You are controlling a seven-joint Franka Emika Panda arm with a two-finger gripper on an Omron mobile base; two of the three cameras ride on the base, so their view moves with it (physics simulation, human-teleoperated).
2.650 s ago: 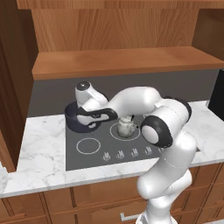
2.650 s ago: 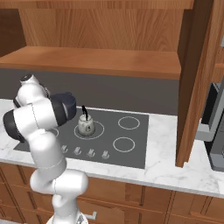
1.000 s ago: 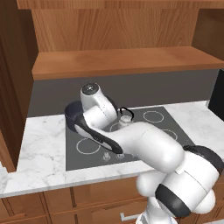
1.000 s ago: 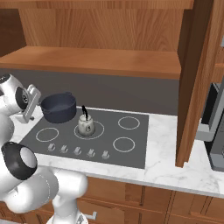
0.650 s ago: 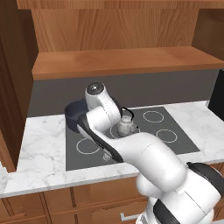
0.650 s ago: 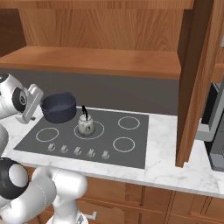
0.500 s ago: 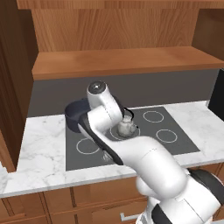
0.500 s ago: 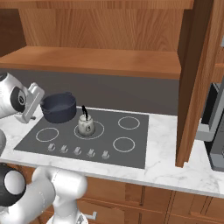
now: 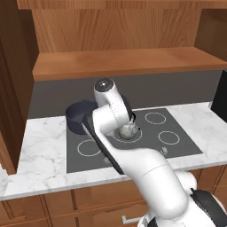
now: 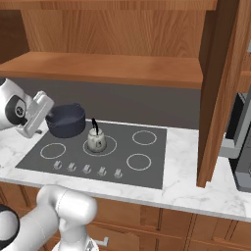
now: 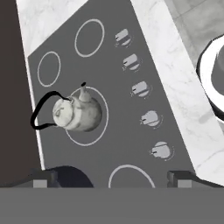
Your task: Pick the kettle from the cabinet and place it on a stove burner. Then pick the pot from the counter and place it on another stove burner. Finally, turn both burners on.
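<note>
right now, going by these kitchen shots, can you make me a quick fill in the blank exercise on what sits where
1. The kettle stands inside a burner ring on the ____.
2. The pot sits at the back left corner of the cooktop, to the ____ of the kettle in the right base view.
3. The claw is ____ and holds nothing.
4. The row of ____ runs along the cooktop's front edge.

Missing words: cooktop; left; open; knobs
</note>
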